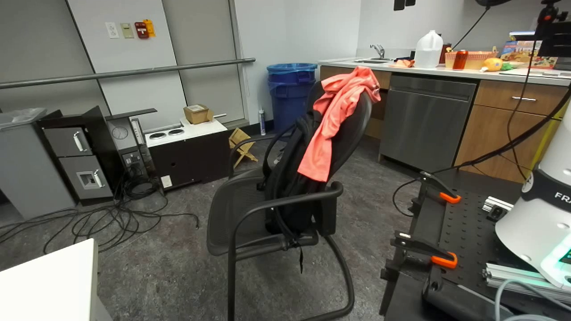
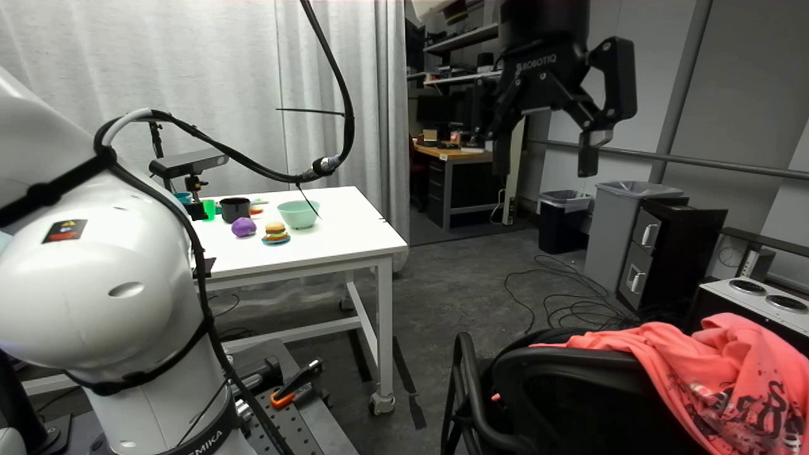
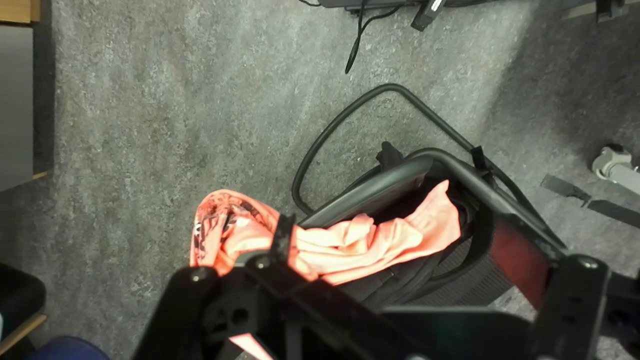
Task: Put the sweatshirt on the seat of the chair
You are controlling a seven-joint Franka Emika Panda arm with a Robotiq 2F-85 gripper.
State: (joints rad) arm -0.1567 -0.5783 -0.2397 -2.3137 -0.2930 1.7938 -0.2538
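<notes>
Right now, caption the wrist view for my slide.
Looking down past the open claw at the sweatshirt draped over the back of the chair.

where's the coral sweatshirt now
Right of centre in an exterior view, the sweatshirt hangs over the back of the black mesh chair, partly covering a black bag.

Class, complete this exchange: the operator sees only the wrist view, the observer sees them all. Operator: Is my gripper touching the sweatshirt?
Observer: No. In an exterior view the gripper hangs in mid-air, apart from the sweatshirt.
Operator: How low does the sweatshirt hang in front?
Observer: In an exterior view its front end stops partway down the black bag, above the seat.
Operator: Does that bag reach the seat?
Observer: Its bottom is down at seat level; whether it rests there, I cannot tell.
</notes>
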